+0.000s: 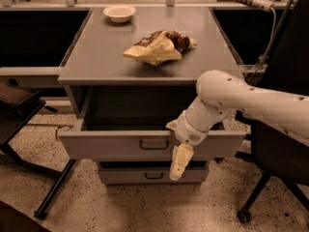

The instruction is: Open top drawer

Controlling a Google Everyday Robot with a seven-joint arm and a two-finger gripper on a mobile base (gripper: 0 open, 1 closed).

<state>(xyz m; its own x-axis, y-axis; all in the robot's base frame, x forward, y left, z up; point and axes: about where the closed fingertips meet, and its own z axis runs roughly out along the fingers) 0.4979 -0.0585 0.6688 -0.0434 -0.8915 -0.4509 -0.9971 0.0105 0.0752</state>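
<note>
The top drawer (pixel 111 146) of the grey cabinet stands pulled well out toward me, its wide front low in the camera view. Its small black handle (pixel 153 144) sits at the centre of the front. The drawer's inside is dark and mostly hidden behind the front. My gripper (pixel 176 154) hangs at the drawer front just right of the handle, reaching over its top edge and down past its bottom edge. My white arm (pixel 251 100) comes in from the right.
A lower grey drawer (pixel 120 176) with a black handle shows beneath. On the cabinet top (pixel 96 57) lie a crumpled snack bag (pixel 159 46) and a white bowl (pixel 119 12). A black chair base (pixel 263 187) stands at right, a black stand's legs (pixel 53 192) at left.
</note>
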